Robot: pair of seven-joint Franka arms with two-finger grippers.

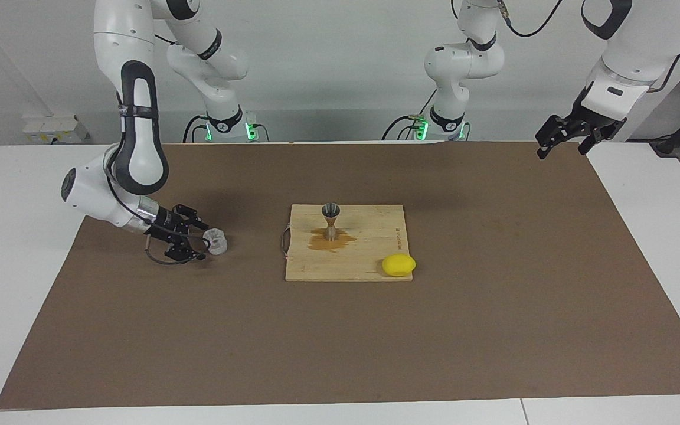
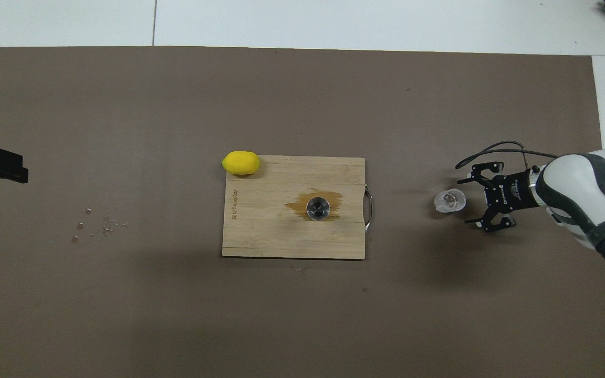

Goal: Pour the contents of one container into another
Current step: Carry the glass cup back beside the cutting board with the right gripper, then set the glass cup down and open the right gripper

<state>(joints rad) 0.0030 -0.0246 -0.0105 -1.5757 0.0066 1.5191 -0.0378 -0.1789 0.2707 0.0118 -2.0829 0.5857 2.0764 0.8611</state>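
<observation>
With my right gripper (image 1: 198, 242) released beside the glass cup (image 1: 217, 241), it stands at nine o'clock from the jigger (image 1: 331, 221); left gripper (image 1: 565, 143) waits, jaws open.

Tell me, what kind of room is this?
Probably a robot lab: two white arms, their grippers over a brown mat, with a jigger on a cutting board.

Facing camera high across table, overhead steeply down, sharing mat (image 1: 493, 307)
</observation>
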